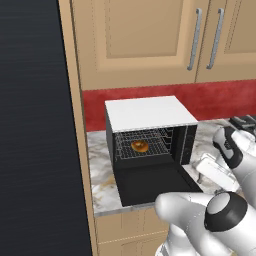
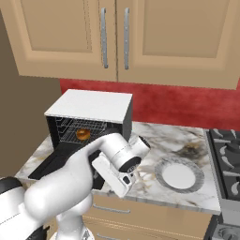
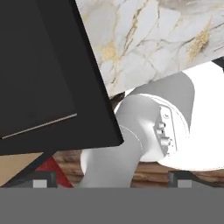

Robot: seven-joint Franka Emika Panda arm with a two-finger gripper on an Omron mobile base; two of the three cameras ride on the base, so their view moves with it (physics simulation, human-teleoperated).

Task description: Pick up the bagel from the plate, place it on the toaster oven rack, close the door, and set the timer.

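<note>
Nearest, the white arm's two-finger gripper (image 3: pixel 111 183), jaws spread and empty, hangs beside the lowered black door (image 1: pixel 152 184); moving carelessly could slam it, jolting the golden-brown bagel (image 1: pixel 139 146) on the far silver wire rack (image 1: pixel 142 148).

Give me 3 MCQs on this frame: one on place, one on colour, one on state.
1. Where is the bagel?
A on the plate
B on the toaster oven rack
C on the stove

2. What colour is the wall strip behind the toaster oven?
A red
B blue
C green

3. How is the door?
A shut
B folded down open
C removed

Key:
1 B, it lies on the toaster oven rack; the plate is bare.
2 A, the backsplash is red.
3 B, the door lies flat in front of the oven.
</note>
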